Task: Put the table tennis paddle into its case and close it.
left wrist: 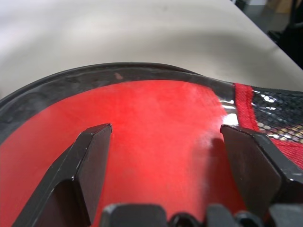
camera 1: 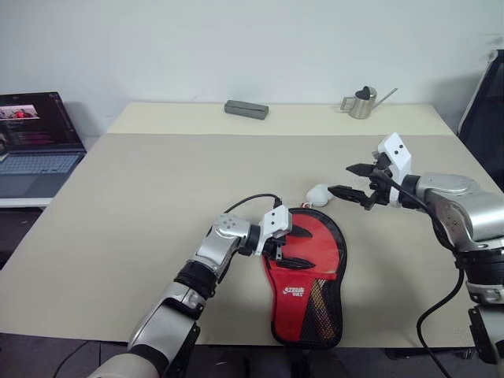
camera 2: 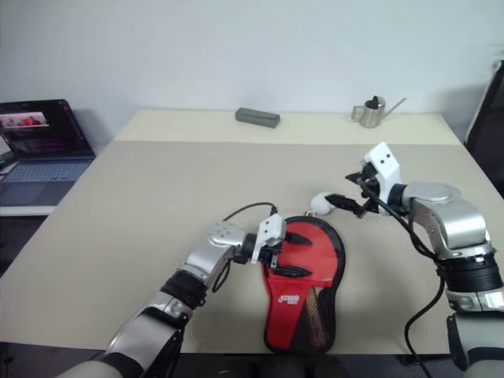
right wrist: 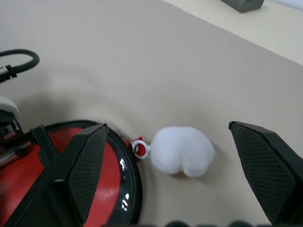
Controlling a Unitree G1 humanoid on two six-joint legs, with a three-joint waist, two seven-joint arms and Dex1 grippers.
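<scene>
The case lies flat at the lower centre of the frame, near the front edge of the tabletop, with its red side up, a white logo across its narrow part and black mesh on the end nearest the camera. Through the clear panel over its round part a red face shows; whether that is the table tennis paddle itself I cannot tell.

The left tool rests over the round part of the case from the left, its two black fingers spread wide, one on each side of the red panel, with nothing gripped between them.

Just beyond the far rim of the case a small white fluffy charm lies on the tabletop, joined to the case's rim by a little ring.

To the right of centre the right tool hangs above the tabletop, pointing toward the charm, jaws wide apart and empty.

At the far edge, a grey box sits upper centre and a small metal watering can upper right. A laptop stands open at the upper left.
</scene>
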